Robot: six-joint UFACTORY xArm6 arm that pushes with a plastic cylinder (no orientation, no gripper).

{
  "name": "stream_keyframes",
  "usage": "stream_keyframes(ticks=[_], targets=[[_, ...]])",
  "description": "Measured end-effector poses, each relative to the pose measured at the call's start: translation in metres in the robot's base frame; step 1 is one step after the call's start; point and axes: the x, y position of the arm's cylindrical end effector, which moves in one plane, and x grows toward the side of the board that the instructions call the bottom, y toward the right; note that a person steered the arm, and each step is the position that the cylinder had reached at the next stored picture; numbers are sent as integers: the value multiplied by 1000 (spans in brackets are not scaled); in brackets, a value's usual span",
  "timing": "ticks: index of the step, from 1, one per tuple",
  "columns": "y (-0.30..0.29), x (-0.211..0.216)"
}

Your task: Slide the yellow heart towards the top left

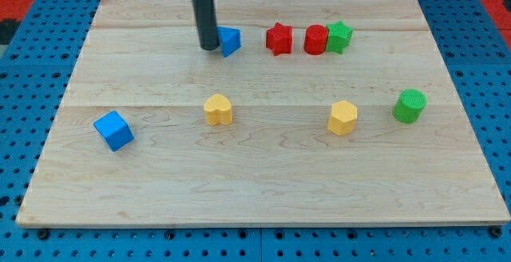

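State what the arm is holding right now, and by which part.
Nothing is held. My tip is a bare rod end resting on the board beside the small blue block, on its left in the view. The yellow heart lies apart, nearer the view's bottom.

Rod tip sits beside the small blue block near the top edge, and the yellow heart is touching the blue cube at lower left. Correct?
Not quite. The camera view shows my tip beside the small blue block near the top edge, but the yellow heart is not touching the blue cube: bare board lies between them, with the heart to the cube's right.
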Motion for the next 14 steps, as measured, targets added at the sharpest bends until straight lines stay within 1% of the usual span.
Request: stream_keyframes(ticks=[1,2,3,4,5,6,7,8,9,10,11,12,13,14], targets=[[22,0],[25,7],[11,44],[53,53],[80,79],[79,122],[30,135],[-1,114],[30,134],[17,159],[-54,153],[-84,86],[-84,51],[-84,66]])
